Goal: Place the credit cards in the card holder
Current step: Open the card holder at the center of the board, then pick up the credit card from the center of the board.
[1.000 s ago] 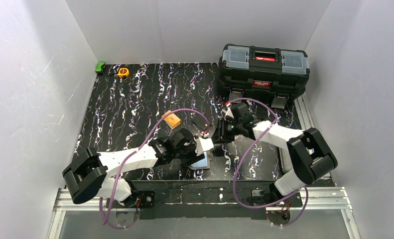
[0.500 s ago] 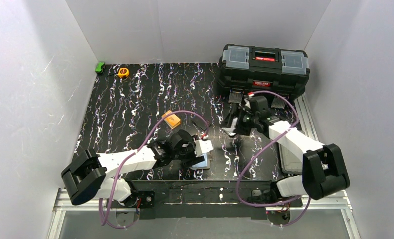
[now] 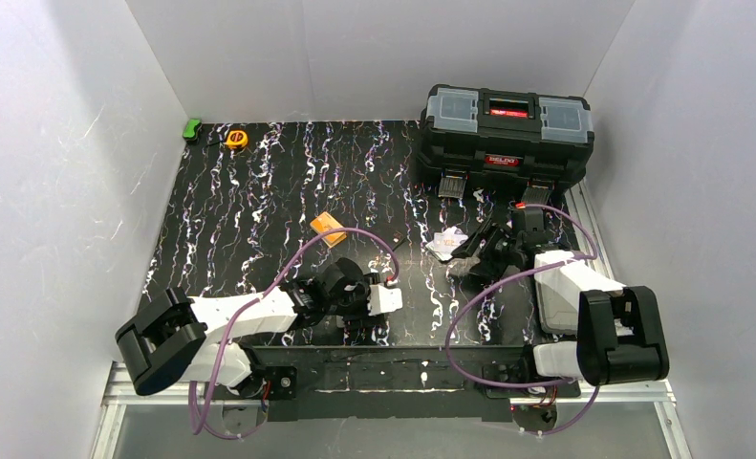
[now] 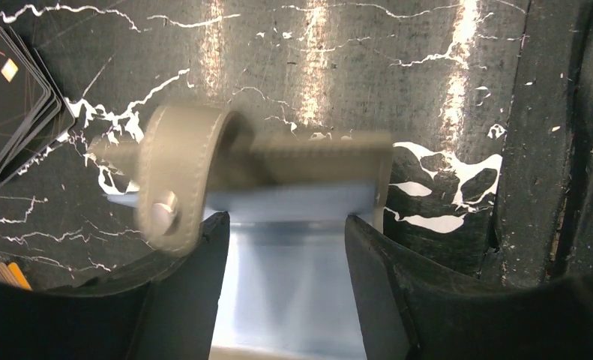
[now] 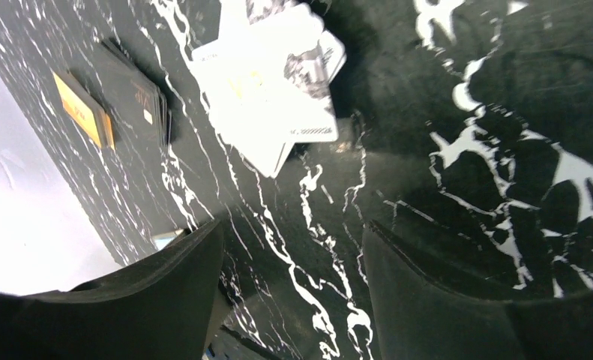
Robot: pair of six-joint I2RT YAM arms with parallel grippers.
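Overhead, the black, white-veined worktop (image 3: 259, 191) carried a black toolbox (image 3: 506, 129) at its far right corner. Left arm lay low along the near edge.

Left gripper (image 4: 286, 225): fingers partly apart, pointing down at the card holder (image 4: 271, 161). The holder's pale blue pocket filled the gap between them, and its taupe body ran wider than the gap. I could not tell whether the fingers pinched it or only straddled it. Holder blurred in the wrist view, with the snap tab (image 4: 177, 176) curled at its left end. It sat near the middle of the near edge.

Right gripper (image 5: 293, 229): fingers wide apart, nothing between them, hanging over bare worktop right of centre.

Credit cards (image 5: 274, 90): a loose white fan flat on the worktop just beyond the right gripper's fingertips, not touched, well apart from the holder.

Dark cards (image 4: 12, 90), one marked VIP, were stacked beside a small orange block (image 5: 83, 109) left of the white fan.

Yellow tape measure (image 3: 236, 139) and a small green item (image 3: 193, 128) sat at the far left corner.
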